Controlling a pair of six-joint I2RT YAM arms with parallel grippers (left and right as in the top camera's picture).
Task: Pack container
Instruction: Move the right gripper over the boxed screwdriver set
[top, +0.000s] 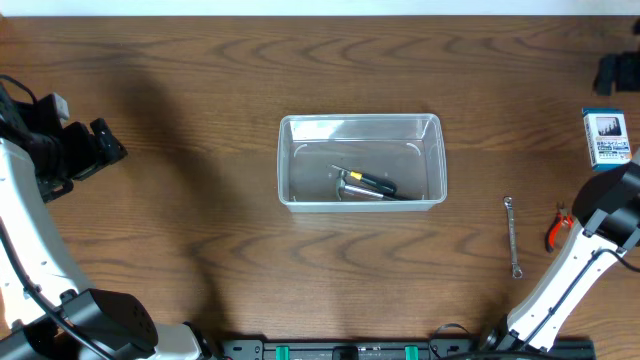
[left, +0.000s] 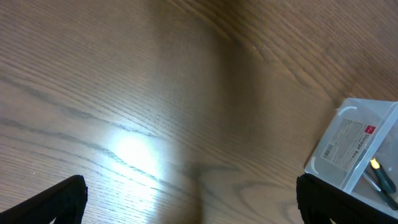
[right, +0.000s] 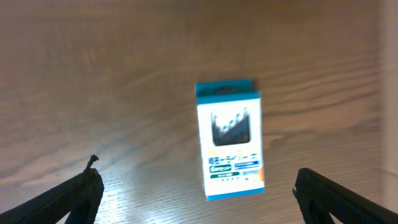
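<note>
the container (top: 360, 119) is sitting mid-table (top: 200, 80), tools (top: 368, 184) inside. far right of it, the right gripper (right: 198, 186) is hanging wide open, empty, over the small box (right: 230, 140), likely lining up a grab.

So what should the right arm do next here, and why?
Probably lower the right gripper onto the small blue and white box: its jaws stand open with the box framed between them, and the box is not yet in the container.

Clear rectangular container (top: 305, 165) sits upright, open-topped, centred.
</note>
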